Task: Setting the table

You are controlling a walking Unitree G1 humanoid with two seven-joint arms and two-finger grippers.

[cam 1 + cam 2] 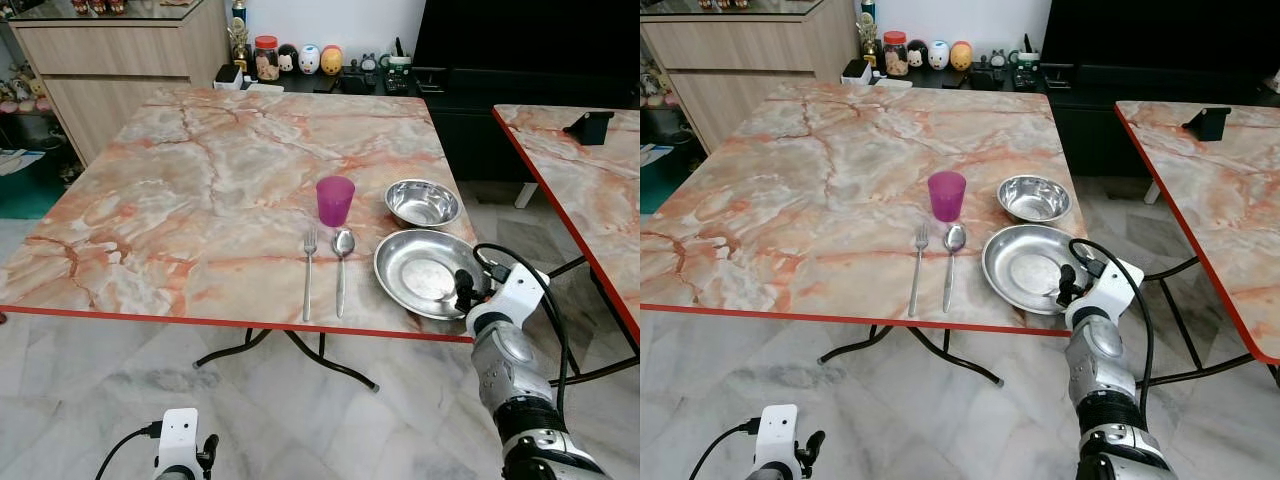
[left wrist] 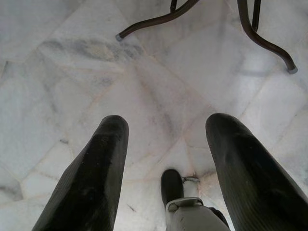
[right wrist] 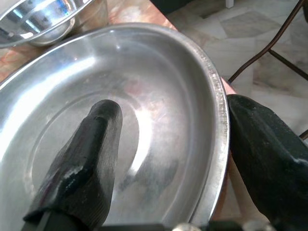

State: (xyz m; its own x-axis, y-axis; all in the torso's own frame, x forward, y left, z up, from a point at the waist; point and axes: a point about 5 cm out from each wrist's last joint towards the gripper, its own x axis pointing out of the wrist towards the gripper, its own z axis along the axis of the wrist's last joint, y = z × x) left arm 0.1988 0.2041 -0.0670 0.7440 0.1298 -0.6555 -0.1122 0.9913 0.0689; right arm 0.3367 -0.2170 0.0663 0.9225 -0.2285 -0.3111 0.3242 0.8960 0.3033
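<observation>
A large steel plate lies at the near right corner of the marble table. Behind it stands a small steel bowl. Left of the plate lie a spoon and a fork, with a purple cup behind them. My right gripper is open astride the plate's near-right rim, one finger inside the plate and the other outside it. My left gripper hangs open high over the floor.
A second marble table stands to the right with a black object on it; a narrow gap separates the tables. Behind are a wooden cabinet and a low shelf with jars and figurines. Black table legs cross the marble floor.
</observation>
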